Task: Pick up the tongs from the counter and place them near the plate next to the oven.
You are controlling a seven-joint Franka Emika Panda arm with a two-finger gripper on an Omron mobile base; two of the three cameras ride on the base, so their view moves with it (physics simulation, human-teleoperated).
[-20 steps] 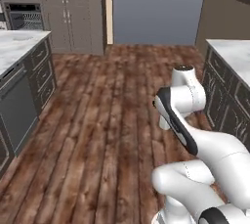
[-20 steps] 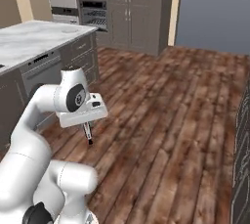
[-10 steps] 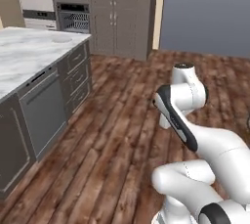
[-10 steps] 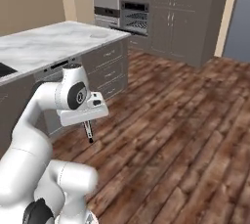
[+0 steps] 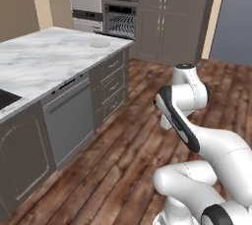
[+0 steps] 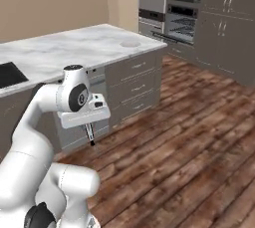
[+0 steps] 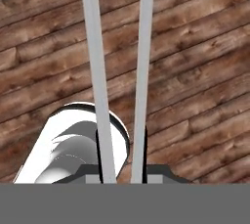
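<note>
Tongs [image 7: 119, 71] sit clamped in the gripper [image 7: 122, 171], jaws closed tight on them; in the hand view the two silver-grey arms run up from the dark fingertips [image 7: 100, 162] and spread slightly toward the top, over the wood plank floor [image 7: 195, 71]. In the right base view the gripper [image 6: 90, 135] hangs below the wrist, pointing down, a short dark tip of the tongs [image 6: 91, 141] poking out, in the air beside the dark cabinets [image 6: 132, 85]. Counter [image 5: 44, 59] carries a pale plate [image 5: 100, 44] near its far end. Oven [image 5: 119, 21] is just behind that end, in the tall cabinetry.
</note>
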